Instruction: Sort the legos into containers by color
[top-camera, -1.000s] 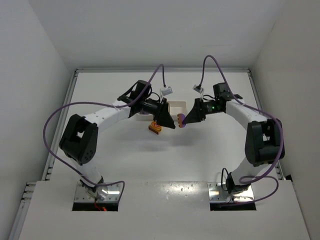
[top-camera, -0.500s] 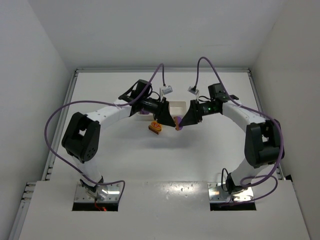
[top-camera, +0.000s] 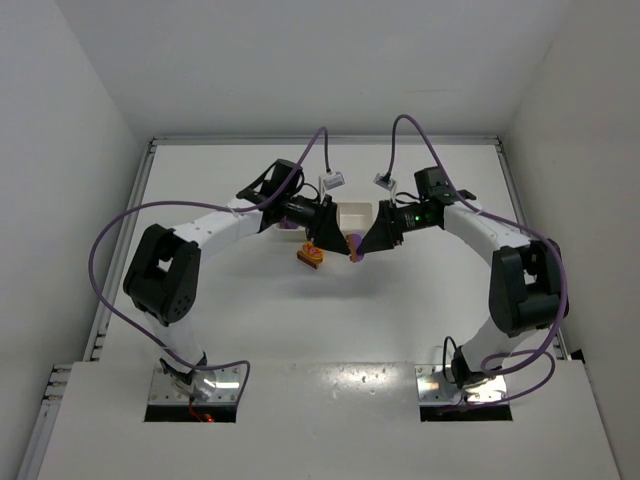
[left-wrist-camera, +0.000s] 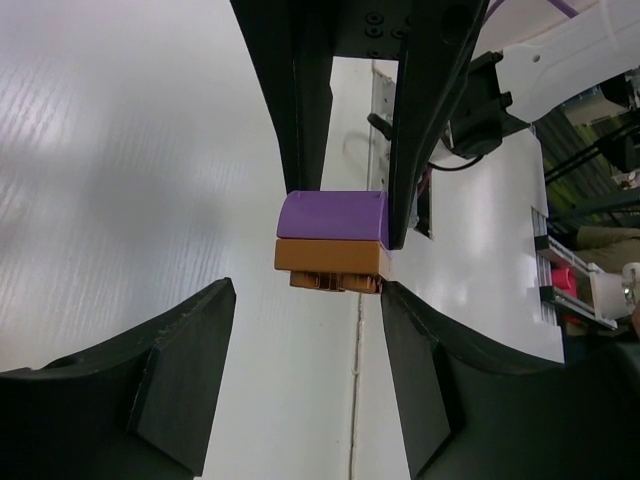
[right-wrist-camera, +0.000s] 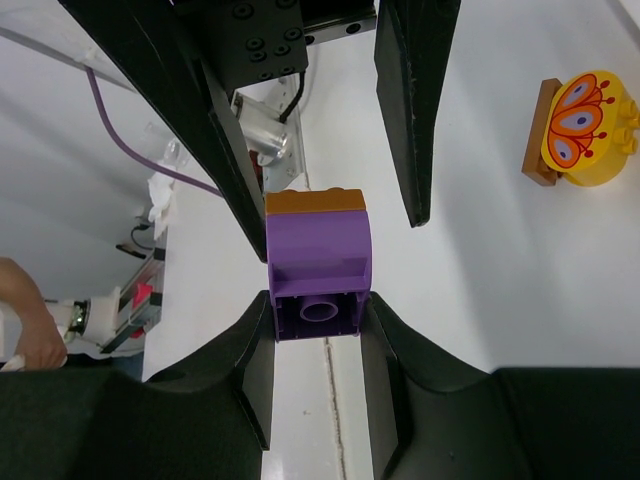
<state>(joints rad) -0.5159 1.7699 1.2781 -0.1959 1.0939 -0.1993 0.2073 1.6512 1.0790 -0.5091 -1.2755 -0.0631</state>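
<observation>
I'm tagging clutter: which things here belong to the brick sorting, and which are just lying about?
Job: purple plastic brick stacked on orange-brown plastic brick; yellow butterfly-printed brick; white plastic tray.
Just there: purple robot cables; white wrist cameras.

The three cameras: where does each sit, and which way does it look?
Top external: above and behind the bases, looking down on the table; left arm and right arm show.
Left wrist: faces a purple brick joined to a brown brick; the open left jaws flank them.
Right wrist: faces the opposite way; the right jaws grip the purple brick.
Both wrist views share those bricks.
</observation>
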